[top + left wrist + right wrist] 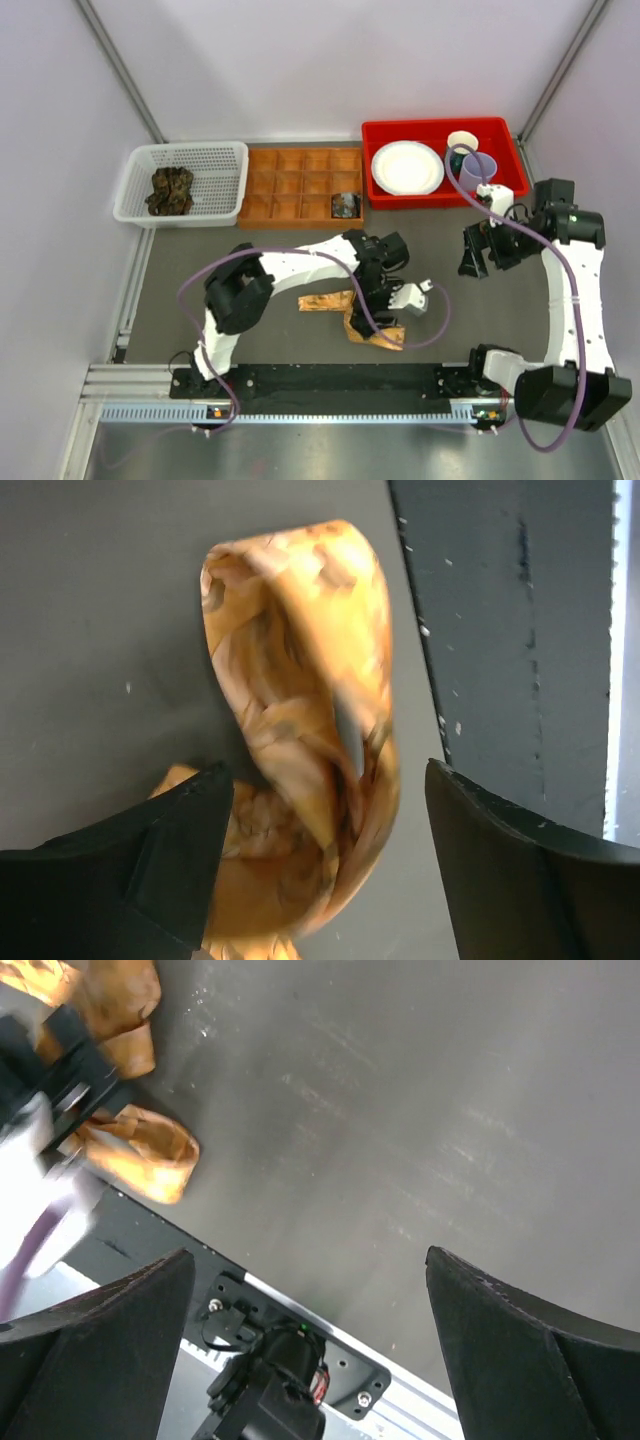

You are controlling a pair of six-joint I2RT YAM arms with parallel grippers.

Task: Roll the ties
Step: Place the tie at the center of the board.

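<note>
Tan-orange tie (325, 302) lies left–right — right end looped.

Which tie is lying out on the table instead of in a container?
The tan-orange tie, loose on the table. One dark tie sits in the white basket, another in the brown tray.

- The left arm (300, 262) stretches from its base across to the middle of the table, with the wrist bent downward.
- The left gripper (325, 780) points down, and its two black fingers (170, 850) stand well apart.
- The right arm (572, 290) stands along the right side and is folded inward at the top.
- The right gripper (310, 1260) hangs above the table with its jaws spread wide.
</note>
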